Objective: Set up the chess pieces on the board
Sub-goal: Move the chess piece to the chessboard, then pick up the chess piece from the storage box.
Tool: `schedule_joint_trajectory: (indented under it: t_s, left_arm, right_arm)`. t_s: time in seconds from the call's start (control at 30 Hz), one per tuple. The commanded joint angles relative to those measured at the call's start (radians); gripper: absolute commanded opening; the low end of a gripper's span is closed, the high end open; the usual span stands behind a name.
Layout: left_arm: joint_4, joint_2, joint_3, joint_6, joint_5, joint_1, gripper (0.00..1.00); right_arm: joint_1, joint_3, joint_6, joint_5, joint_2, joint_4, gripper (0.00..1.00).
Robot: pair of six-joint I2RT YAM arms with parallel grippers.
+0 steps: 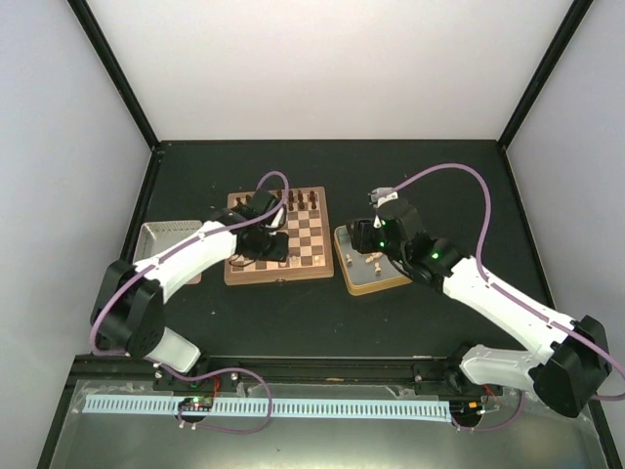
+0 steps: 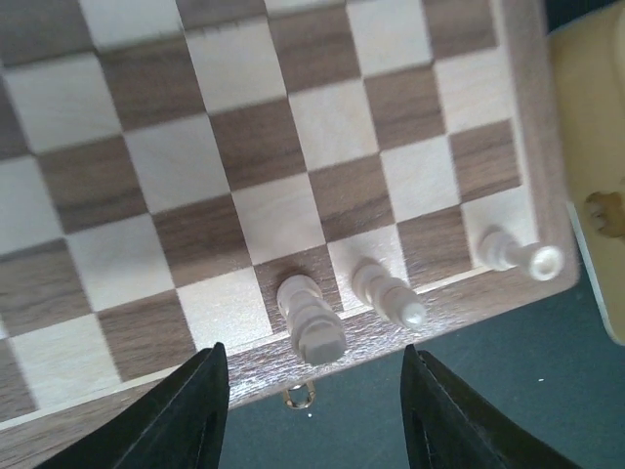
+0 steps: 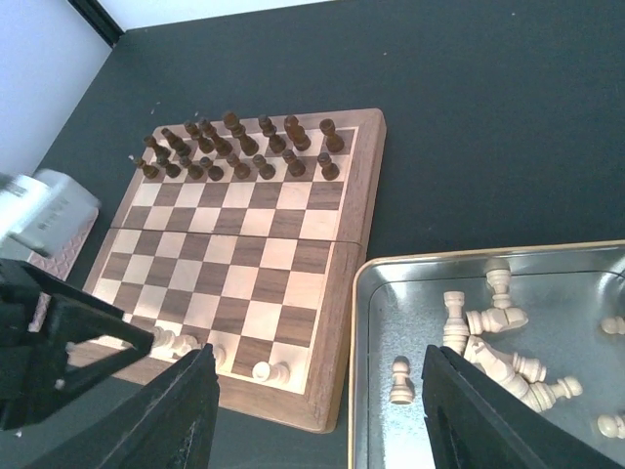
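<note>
The left fingers [image 2: 190, 410] were spread apart and empty at the near edge of the board [image 2: 244, 147], where three pale chess pieces [image 2: 311, 318] stood on the last row. The right fingers [image 3: 176, 410] hung parted, holding nothing, over the tin [image 3: 586, 283], where more pale pieces lay loose. Dark chessmen [image 3: 234, 147] filled the far rows.

We saw the board [image 3: 239, 259] as smooth, satin-finished wood, grain showing in its dark and light checks. The chess pieces [image 2: 311, 318] looked like pale turned wood, bare and matt; the dark chessmen [image 3: 234, 147], stained wood. The tin [image 3: 410, 303] was dull grey metal with a gold-coloured rim. The table [image 3: 488, 98] looked matt black. The left gripper [image 2: 312, 376] had fingers [image 2: 186, 420] of matt black plastic.
</note>
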Motion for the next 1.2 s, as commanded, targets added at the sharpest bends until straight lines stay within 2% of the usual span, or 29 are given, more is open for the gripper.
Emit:
schedule_joint_trajectory:
  t_s: [0.0,0.17,0.3,0.43,0.57,0.7,0.8,0.93,1.17]
  left_arm:
    - [-0.015,-0.134,0.049,-0.018,-0.084,0.007,0.51]
    - [0.097,-0.385,-0.05,-0.076,-0.23,0.036,0.56]
    - [0.252,-0.599,-0.17,-0.065,-0.308,0.056,0.62]
    - [0.368,-0.794,-0.273,-0.009,-0.335,0.061,0.72]
    - [0.445,-0.923,-0.317,0.048,-0.346,0.062,0.8]
    - [0.457,-0.979,-0.29,0.056,-0.332,0.063,0.85]
    - [0.469,-0.989,-0.263,0.066,-0.291,0.063,0.86]
    - [0.477,-0.978,-0.249,0.082,-0.276,0.063,0.86]
    - [0.494,-0.952,-0.262,0.083,-0.27,0.062,0.87]
  right_arm:
    - [0.002,-0.016,0.016,0.04,-0.055,-0.01,0.59]
    - [-0.018,-0.031,0.013,0.04,-0.05,-0.036,0.61]
    - [-0.089,-0.042,0.032,-0.051,-0.008,-0.08,0.61]
    - [-0.175,-0.048,0.043,-0.131,0.062,-0.125,0.61]
    - [-0.211,-0.022,0.014,-0.131,0.159,-0.194,0.61]
    - [-0.217,0.017,-0.012,-0.085,0.256,-0.275,0.6]
    - [-0.217,0.037,-0.022,-0.062,0.31,-0.297,0.55]
    - [-0.217,0.062,-0.043,-0.106,0.363,-0.27,0.47]
    - [-0.217,0.142,-0.166,-0.145,0.457,-0.241,0.43]
